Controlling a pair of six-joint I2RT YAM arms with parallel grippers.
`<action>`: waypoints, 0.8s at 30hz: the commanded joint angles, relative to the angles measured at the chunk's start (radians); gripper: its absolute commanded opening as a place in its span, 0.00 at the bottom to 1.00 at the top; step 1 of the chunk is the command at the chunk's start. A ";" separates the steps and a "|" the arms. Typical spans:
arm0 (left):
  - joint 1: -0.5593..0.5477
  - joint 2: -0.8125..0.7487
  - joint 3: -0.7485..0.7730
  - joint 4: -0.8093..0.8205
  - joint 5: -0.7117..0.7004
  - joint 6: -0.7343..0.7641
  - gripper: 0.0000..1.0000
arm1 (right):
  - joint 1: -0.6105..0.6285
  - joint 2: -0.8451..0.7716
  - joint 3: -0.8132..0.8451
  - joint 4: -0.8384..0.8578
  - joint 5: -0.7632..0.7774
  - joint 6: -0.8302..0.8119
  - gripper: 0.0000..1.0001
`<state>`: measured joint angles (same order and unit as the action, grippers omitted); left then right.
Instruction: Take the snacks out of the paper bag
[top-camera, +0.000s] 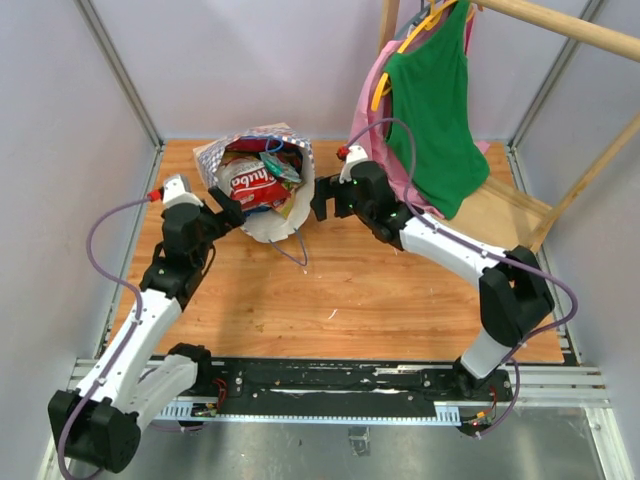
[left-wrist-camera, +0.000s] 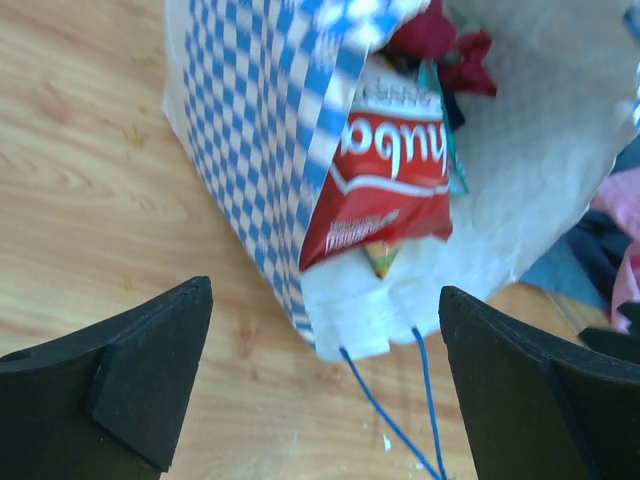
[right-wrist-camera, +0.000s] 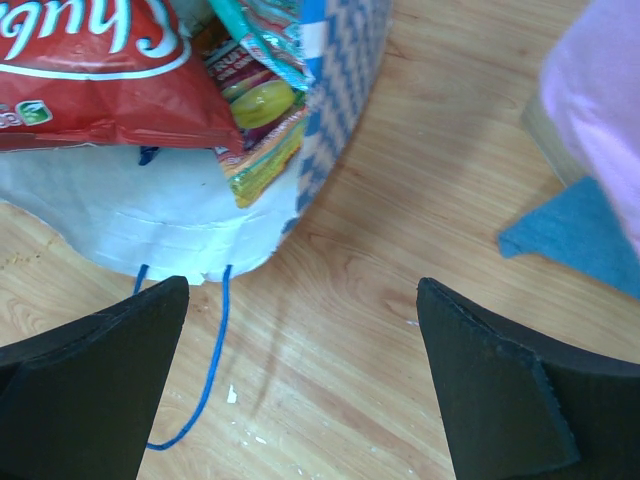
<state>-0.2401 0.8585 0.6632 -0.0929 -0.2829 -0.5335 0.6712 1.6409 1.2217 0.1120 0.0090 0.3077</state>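
The paper bag (top-camera: 292, 150) lies on its side with its mouth toward the arms, checked blue and white outside (left-wrist-camera: 250, 130), white inside (right-wrist-camera: 150, 215). A red-and-white snack packet (top-camera: 252, 184) fills the mouth (left-wrist-camera: 385, 180) (right-wrist-camera: 90, 70). An orange-green packet (right-wrist-camera: 262, 135) and a teal one (top-camera: 281, 165) lie beside it inside. Blue cord handles (left-wrist-camera: 395, 420) (right-wrist-camera: 205, 370) trail onto the table. My left gripper (top-camera: 232, 208) is open and empty at the bag's left rim (left-wrist-camera: 325, 400). My right gripper (top-camera: 322, 198) is open and empty just right of the mouth (right-wrist-camera: 300, 390).
A green garment (top-camera: 435, 110) and a pink one (top-camera: 372, 100) hang from a wooden rack (top-camera: 560, 28) at the back right. A grey-blue cloth (right-wrist-camera: 575, 235) hangs from the rack near the right gripper.
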 joint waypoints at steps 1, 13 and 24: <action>-0.008 0.114 0.148 -0.084 -0.120 0.121 1.00 | 0.041 0.066 0.076 0.042 0.032 -0.019 0.98; -0.008 0.421 0.461 -0.070 -0.241 0.254 1.00 | 0.044 0.304 0.319 -0.008 0.194 -0.091 0.70; -0.008 0.390 0.442 -0.121 -0.224 0.277 1.00 | -0.017 0.373 0.273 0.056 -0.064 -0.140 0.31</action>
<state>-0.2440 1.2785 1.0973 -0.1783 -0.4858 -0.2810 0.6903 1.9968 1.5146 0.1097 0.1341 0.2146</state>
